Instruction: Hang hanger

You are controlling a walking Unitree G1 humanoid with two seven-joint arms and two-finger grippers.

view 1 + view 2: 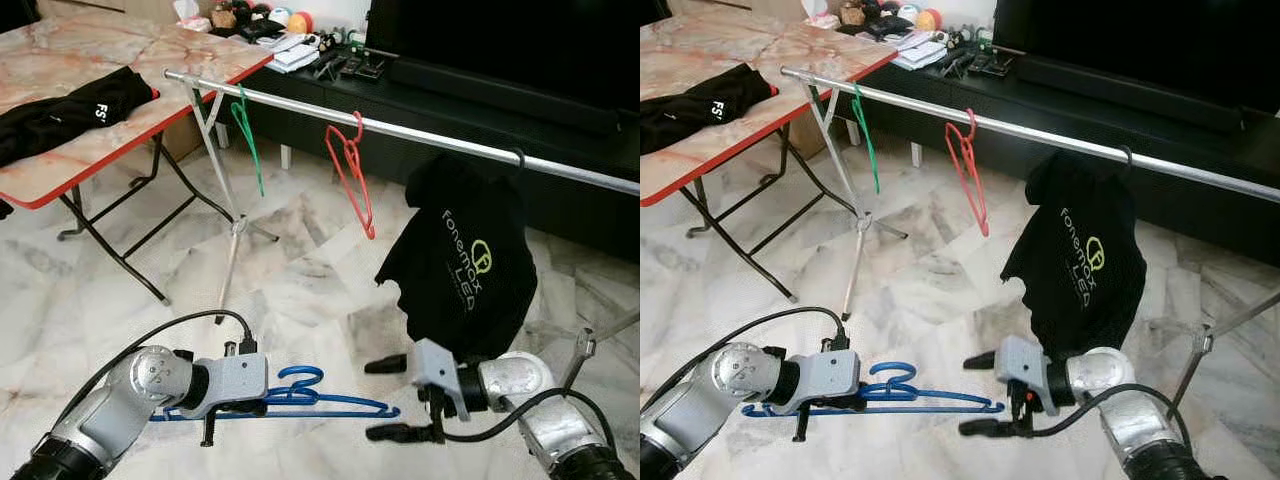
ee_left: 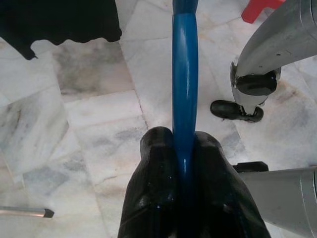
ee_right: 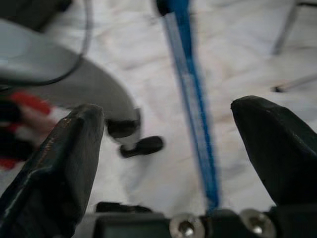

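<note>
Our left pincer (image 1: pixel 215 415) clamps blue hanger (image 1: pixel 330 403); right pincer (image 1: pixel 385 398) wide open, empty; black shirt (image 1: pixel 465 265) reads "fonemax LED"

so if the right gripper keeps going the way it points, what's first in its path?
Probably the blue hanger: the right gripper points toward the left gripper, jaws open, and the hanger's free end already lies between them. Beyond it comes the left gripper itself. Depth is uncertain.

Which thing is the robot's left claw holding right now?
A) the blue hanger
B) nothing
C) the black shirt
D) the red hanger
A: the left gripper is shut on the blue hanger, held low over the floor; the left wrist view shows its fingers pinching the blue bar.
</note>
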